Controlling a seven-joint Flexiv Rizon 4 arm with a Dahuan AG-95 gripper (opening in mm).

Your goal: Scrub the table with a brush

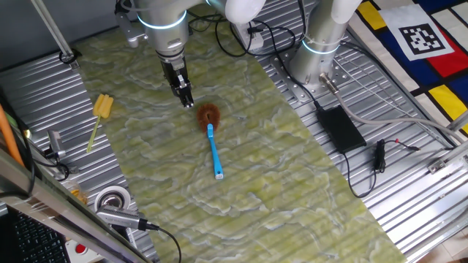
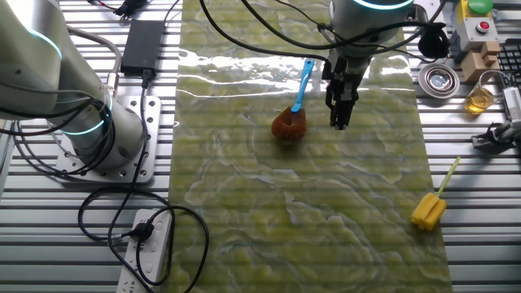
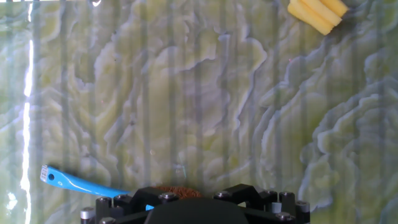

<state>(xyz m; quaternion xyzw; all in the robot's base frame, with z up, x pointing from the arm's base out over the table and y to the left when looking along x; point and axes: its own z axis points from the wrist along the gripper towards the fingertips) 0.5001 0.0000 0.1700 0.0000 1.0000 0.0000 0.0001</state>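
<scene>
The brush lies flat on the table (image 1: 292, 190), its reddish-brown bristles (image 1: 209, 115) toward the far side and its light-blue handle (image 1: 215, 155) pointing toward the near edge. My gripper (image 1: 187, 101) hangs just left of the bristles, close above the table, with its fingers together and nothing in them. In the other fixed view the gripper (image 2: 338, 120) stands right of the brush (image 2: 290, 122), apart from it. The hand view shows the brush handle (image 3: 81, 183) and the top of the bristles (image 3: 177, 187) behind the black hand body; the fingertips are hidden there.
A yellow brush (image 1: 102, 108) lies at the table's left edge and also shows in the other fixed view (image 2: 429, 210) and the hand view (image 3: 317, 14). A second arm's base (image 1: 314, 55), a power brick (image 1: 340, 128) and cables sit on the ribbed metal. A round metal bowl lies at the left.
</scene>
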